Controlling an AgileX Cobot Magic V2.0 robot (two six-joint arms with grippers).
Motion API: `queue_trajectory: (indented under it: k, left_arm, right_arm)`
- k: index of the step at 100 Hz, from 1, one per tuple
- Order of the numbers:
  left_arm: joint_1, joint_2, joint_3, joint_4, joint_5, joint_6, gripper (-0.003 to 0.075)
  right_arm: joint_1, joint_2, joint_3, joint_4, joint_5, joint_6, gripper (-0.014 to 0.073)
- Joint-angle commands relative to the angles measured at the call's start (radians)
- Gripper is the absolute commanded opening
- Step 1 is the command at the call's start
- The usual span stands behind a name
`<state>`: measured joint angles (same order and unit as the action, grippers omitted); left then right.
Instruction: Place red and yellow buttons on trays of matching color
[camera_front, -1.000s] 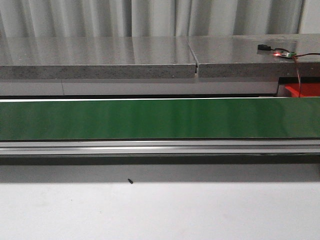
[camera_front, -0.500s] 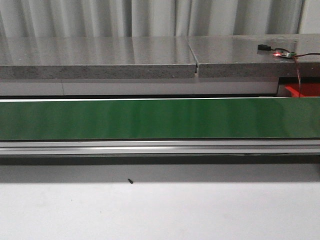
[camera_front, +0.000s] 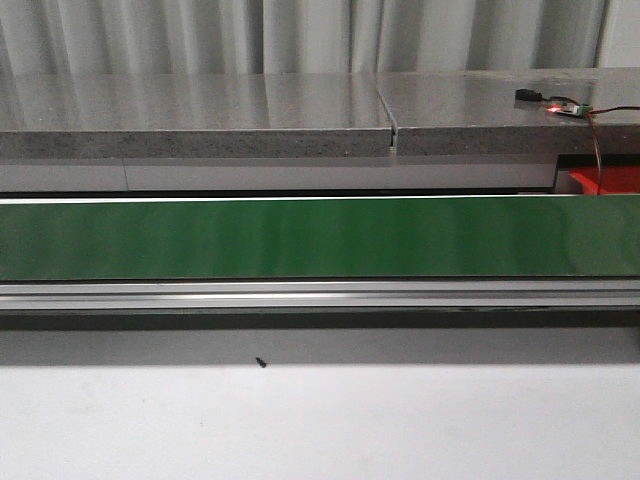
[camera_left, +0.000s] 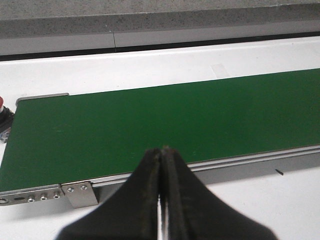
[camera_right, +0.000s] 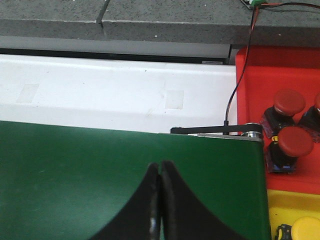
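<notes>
The white worktop carries a long green conveyor belt with a metal frame, and a small dark speck lies on the bare surface in front of it. Beyond the right hand, past the belt's end, a red tray stands just beside a yellow tray. The left hand hangs over the belt's near edge.

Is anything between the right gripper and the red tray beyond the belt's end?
Nothing visible does. The right gripper, shut and empty, hangs over the bare green belt. Past the belt's end, the red tray holds red buttons, and no button lies on the belt.
</notes>
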<state>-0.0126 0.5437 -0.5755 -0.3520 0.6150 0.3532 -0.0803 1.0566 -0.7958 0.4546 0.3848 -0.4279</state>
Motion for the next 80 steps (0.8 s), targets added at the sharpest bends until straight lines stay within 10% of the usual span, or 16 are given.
queue_trajectory:
  k: [1, 80]
  left_arm:
    - [-0.005, 0.003, -0.026, -0.029, -0.069, -0.006, -0.0019]
    - [-0.005, 0.003, -0.026, -0.029, -0.063, -0.006, -0.0019]
  right_arm:
    - [0.015, -0.070, 0.013, 0.007, -0.088, -0.010, -0.0067]
    - [0.022, -0.467, 0.224, 0.022, -0.003, -0.010, -0.0067]
